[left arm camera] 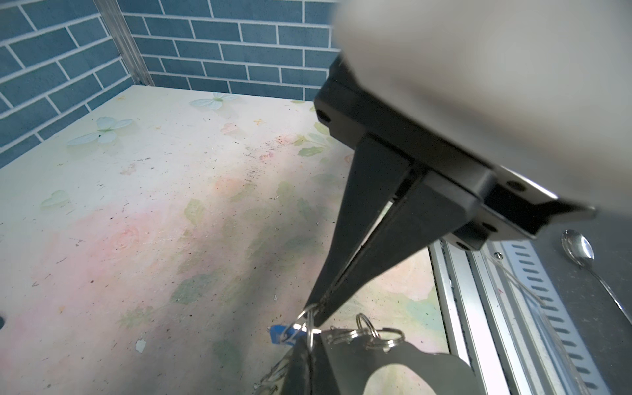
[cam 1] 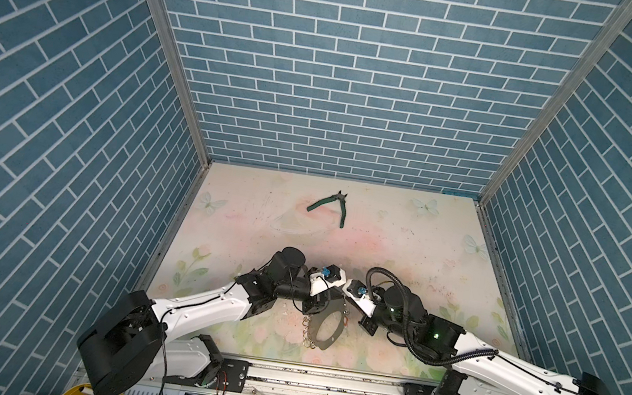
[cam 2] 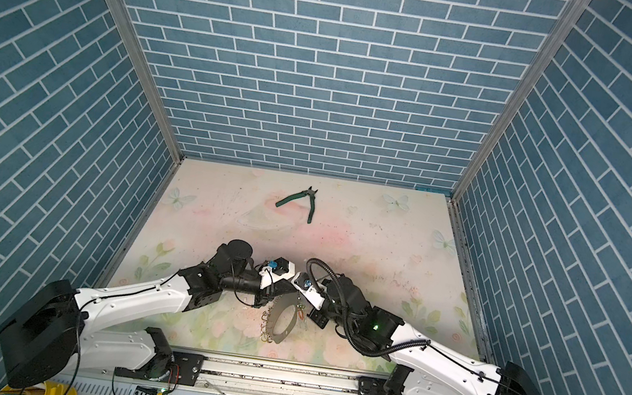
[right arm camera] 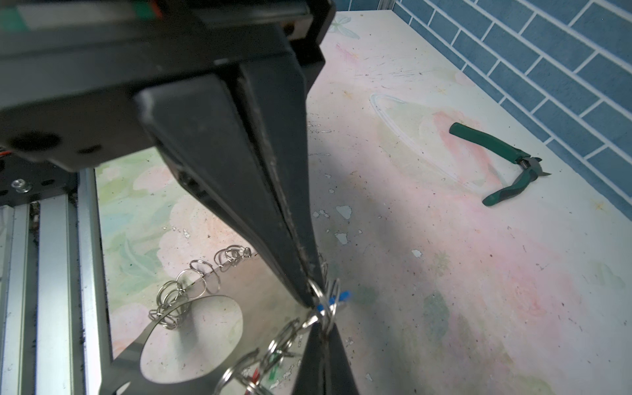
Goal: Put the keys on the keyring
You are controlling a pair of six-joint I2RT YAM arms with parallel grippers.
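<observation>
Left gripper [left arm camera: 316, 309] first, hard up against its wrist cam: jaws clenched, tips nipping a silver ring [left arm camera: 307, 321]. Right gripper [right arm camera: 313, 297] is the same, jaws clamped on ring wire at the tips. Can't tell if it's that same ring or a neighbour. The two tip pairs meet nose to nose, touching or very nearly.

Keys [left arm camera: 278, 333]: the blue tag sits right at that junction, just behind the pinched wire. Metal blade not resolvable.

Keyring [left arm camera: 437, 360]: grey hoop on the near side of the tips, near-centre of the table [cam 1: 405, 236], just beyond the front rail. Its far end is up at the grippers; can't tell whether the near end rests on the table. Edge rings [right arm camera: 191, 270] line its rim. Green tag [right arm camera: 272, 371] and red tag [right arm camera: 254, 376] hang among rings further round. I read those as already mounted.

Pliers [cam 1: 332, 205]: far-centre, well apart, not in play.

Step, my read: mid-threading. One gripper steadies a hoop ring while the other works the blue key's loop round the split. Seating not confirmed.

Next move calls for:
- Hold both pinches.
- Walk the wire along the coil gap in small rotations.
- No pulling apart, or the ring may spring free or drag the hoop.
- Release one side only, then check the tag hangs from the hoop.
</observation>
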